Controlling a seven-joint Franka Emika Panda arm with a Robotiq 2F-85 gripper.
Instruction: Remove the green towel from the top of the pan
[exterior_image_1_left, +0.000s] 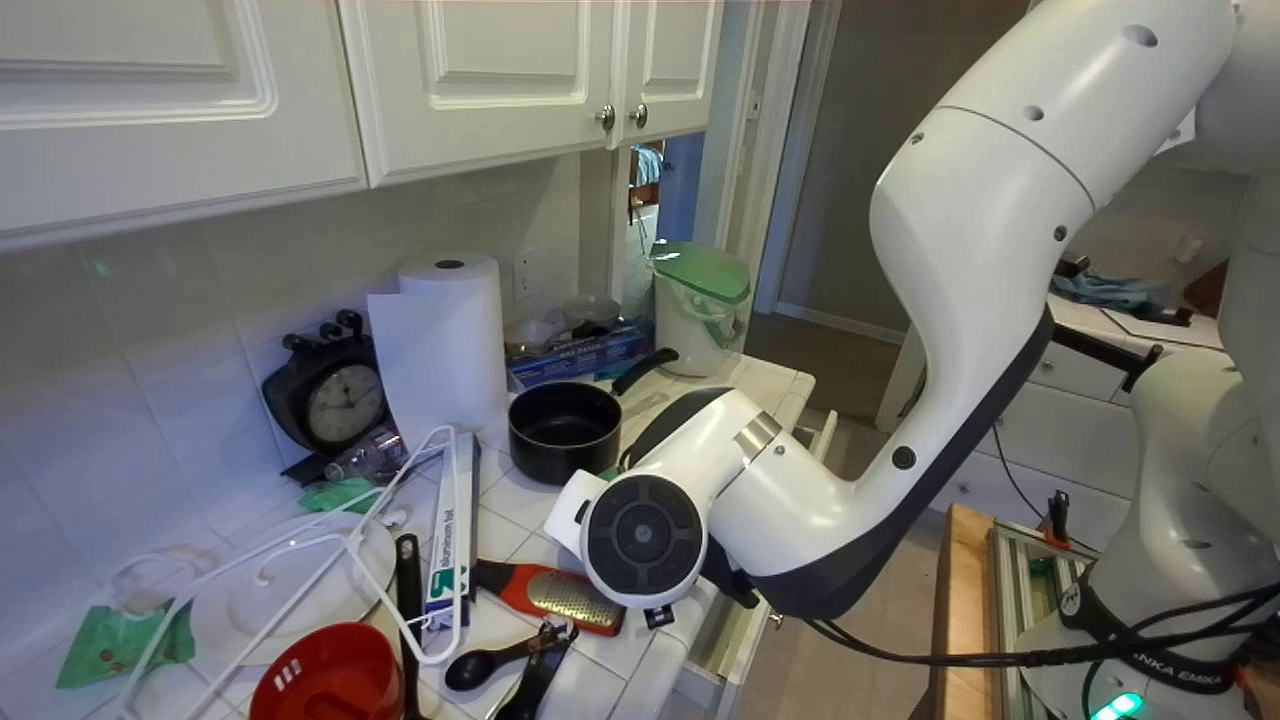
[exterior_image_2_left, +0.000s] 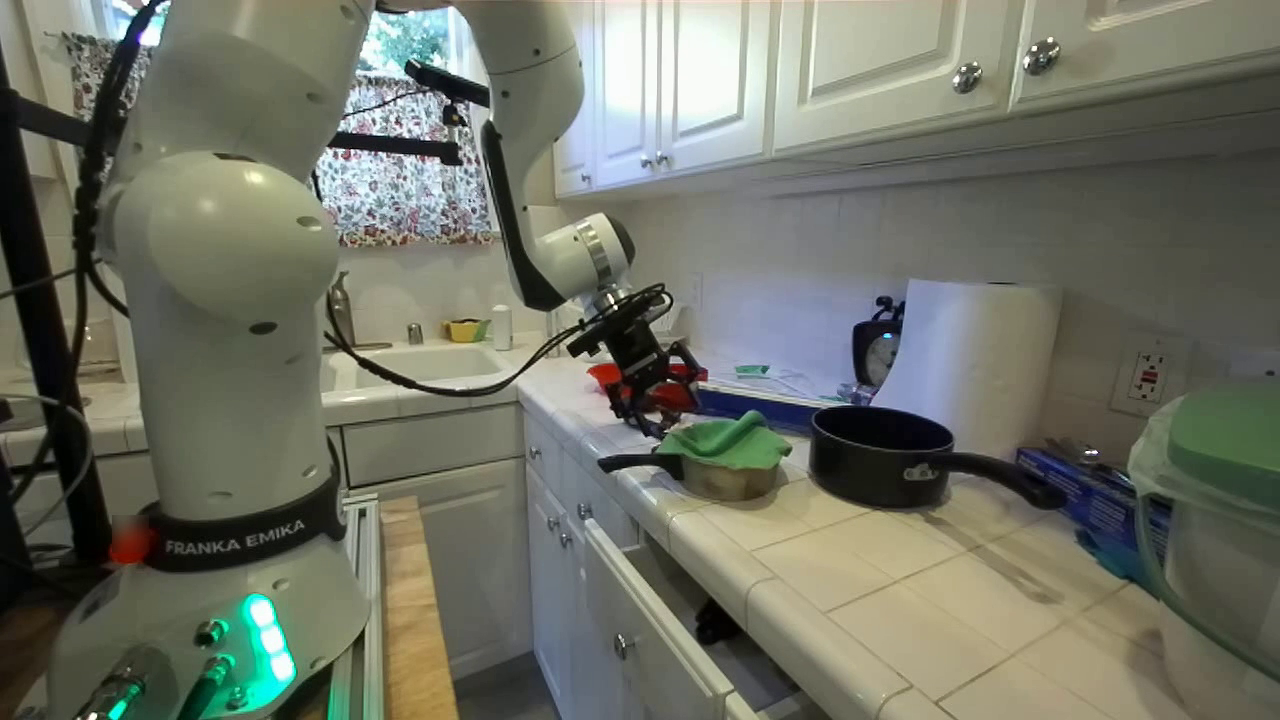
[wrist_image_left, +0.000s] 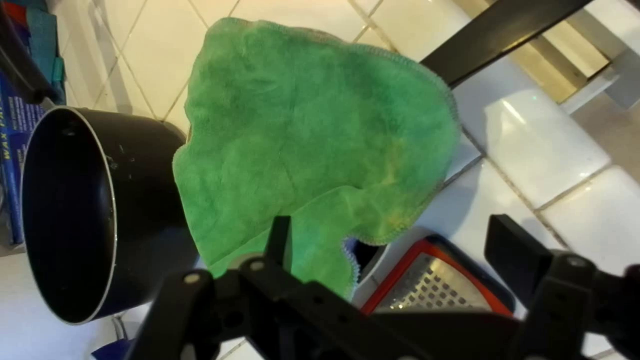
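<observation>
The green towel (exterior_image_2_left: 735, 440) lies draped over the top of a small pan (exterior_image_2_left: 735, 484) on the tiled counter. In the wrist view the towel (wrist_image_left: 310, 135) covers most of the pan, and only the pan's dark handle (wrist_image_left: 495, 42) sticks out at upper right. My gripper (exterior_image_2_left: 665, 405) is above and beside the towel, near the handle side. In the wrist view my gripper (wrist_image_left: 392, 240) is open with nothing between its fingers; one finger overlaps the towel's lower edge, contact unclear. In an exterior view my arm hides nearly all of the towel and pan.
A black pot (exterior_image_2_left: 870, 470) stands close beside the pan. A red-framed grater (wrist_image_left: 435, 285) lies below the jaws. A paper towel roll (exterior_image_1_left: 455, 340), a red bowl (exterior_image_1_left: 335, 680) and a white hanger (exterior_image_1_left: 350, 540) are on the counter. A drawer (exterior_image_2_left: 650, 620) is open below.
</observation>
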